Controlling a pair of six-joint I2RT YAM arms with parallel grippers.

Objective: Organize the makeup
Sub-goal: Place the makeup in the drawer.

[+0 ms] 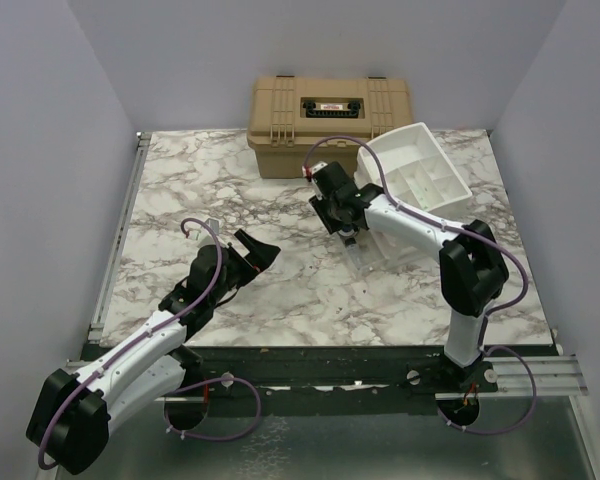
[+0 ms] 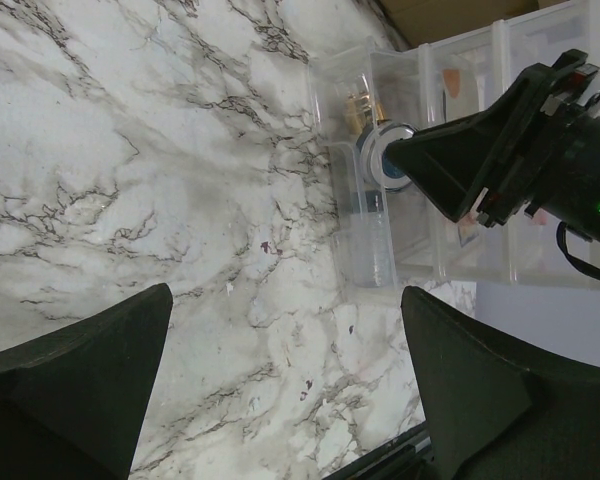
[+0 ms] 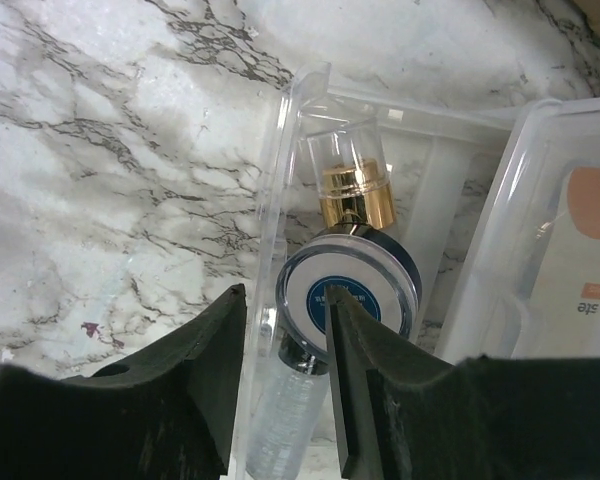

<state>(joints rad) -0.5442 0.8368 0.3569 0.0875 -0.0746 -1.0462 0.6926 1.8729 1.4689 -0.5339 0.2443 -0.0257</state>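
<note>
Top view: left tool (image 1: 257, 250) hangs spread above the marble counter (image 1: 280, 290); right tool (image 1: 350, 232) reaches into the white tiered plastic organizer (image 1: 425, 140).
Left wrist: nothing held.
Right wrist: half-spread, seemingly gripping nothing. The small round dark jar (image 3: 350, 295) lies in the front compartment beside a clear gold-collared bottle (image 3: 355, 190).
Placement looks done; next, open wider, then lift clear.

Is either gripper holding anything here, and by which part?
Left gripper: nothing, open above the table. Right gripper: jaws straddle the round jar at its rim and the tray wall; a grip cannot be told.
</note>
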